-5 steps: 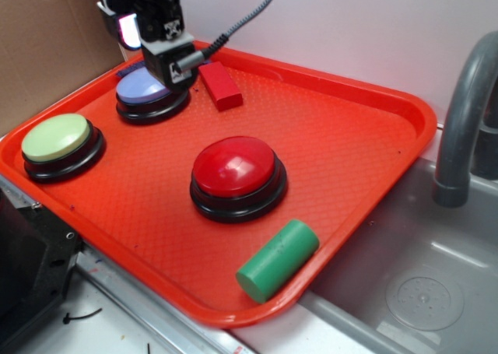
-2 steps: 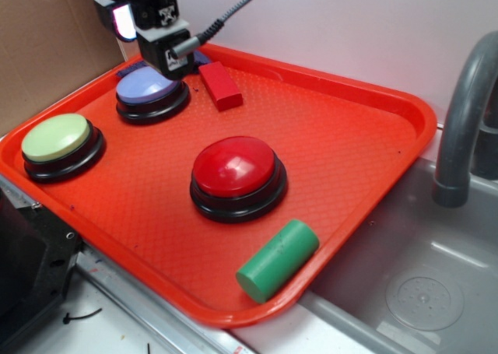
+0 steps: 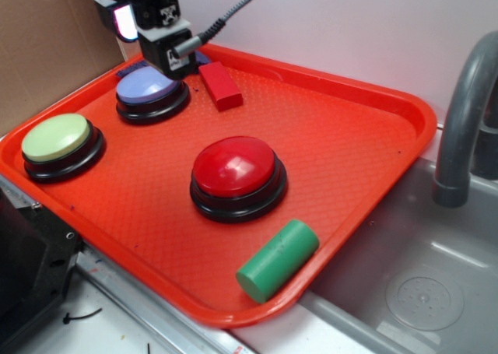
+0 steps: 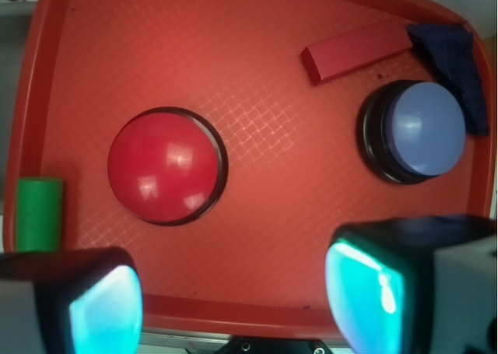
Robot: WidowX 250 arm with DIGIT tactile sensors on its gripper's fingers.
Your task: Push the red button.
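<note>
The red button point(image 3: 235, 167), a large glossy dome on a black base, sits in the middle of the orange-red tray point(image 3: 350, 136). In the wrist view the red button point(image 4: 163, 166) lies left of centre, well ahead of my fingers. My gripper point(image 3: 136, 27) hangs at the tray's far left corner, above the lavender button point(image 3: 144, 85) and far from the red one. The gripper point(image 4: 233, 299) is open, and between its glowing teal pads point(image 4: 366, 292) only bare tray shows.
On the tray are also a pale green button point(image 3: 56, 136) at the left, a small red block point(image 3: 220, 85) at the back and a green cylinder point(image 3: 278, 259) near the front edge. A dark blue cloth point(image 4: 455, 50) lies behind the lavender button. A grey faucet point(image 3: 463, 120) and sink point(image 3: 405, 292) are on the right.
The gripper has risen a little, then held still. Nothing on the tray has moved.
</note>
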